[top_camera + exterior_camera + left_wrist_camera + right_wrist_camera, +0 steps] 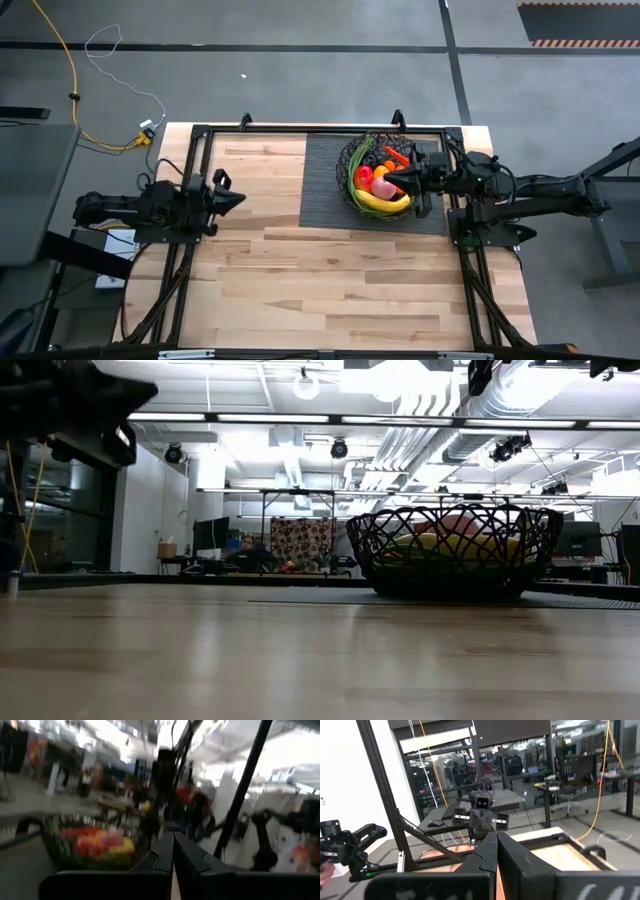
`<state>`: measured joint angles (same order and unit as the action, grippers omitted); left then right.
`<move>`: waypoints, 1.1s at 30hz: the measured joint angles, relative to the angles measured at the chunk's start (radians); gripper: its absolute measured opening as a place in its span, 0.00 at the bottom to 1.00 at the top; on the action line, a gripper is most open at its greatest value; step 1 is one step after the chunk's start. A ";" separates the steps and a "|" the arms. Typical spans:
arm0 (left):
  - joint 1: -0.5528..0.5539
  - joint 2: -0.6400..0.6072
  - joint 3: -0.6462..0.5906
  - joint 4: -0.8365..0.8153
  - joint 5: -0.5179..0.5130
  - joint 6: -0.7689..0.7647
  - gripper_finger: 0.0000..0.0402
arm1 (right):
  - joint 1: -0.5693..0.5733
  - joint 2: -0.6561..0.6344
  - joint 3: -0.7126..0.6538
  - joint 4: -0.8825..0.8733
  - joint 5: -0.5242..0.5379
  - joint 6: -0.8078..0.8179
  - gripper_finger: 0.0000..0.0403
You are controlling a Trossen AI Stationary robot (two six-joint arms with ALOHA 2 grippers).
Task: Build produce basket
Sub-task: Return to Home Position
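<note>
The round bowl-shaped basket of black crisscrossed wire (pixel 343 170) is seen standing on a flat dark ribbed mat (pixel 322 195), toward 1 o'clock from the centre of the pale wooden table (pixel 300 280). Piled inside it are a yellow banana (pixel 385 203), a pink-red apple (pixel 383 187), a red pepper (pixel 364 177) and an orange carrot (pixel 398 157). The right gripper (pixel 403 182) is held over the basket's 3 o'clock rim, its fingers pressed together on nothing. The left gripper (pixel 238 199) is found at the table's 9 o'clock, likewise closed and empty.

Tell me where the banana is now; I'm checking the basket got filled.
High view: the banana lies inside the wire basket on the dark mat, right of middle on the table, curled along the rim beside the pink fruit.
</note>
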<state>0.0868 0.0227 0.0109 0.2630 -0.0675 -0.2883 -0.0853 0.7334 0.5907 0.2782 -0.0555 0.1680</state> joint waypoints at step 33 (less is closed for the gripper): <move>0.000 0.001 0.000 -0.244 -0.006 0.108 0.00 | 0.000 0.000 0.000 -0.026 -0.008 0.076 0.00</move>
<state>0.0864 0.0238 0.0113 0.0193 -0.0738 -0.1799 -0.0853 0.7334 0.5907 0.2520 -0.0631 0.2442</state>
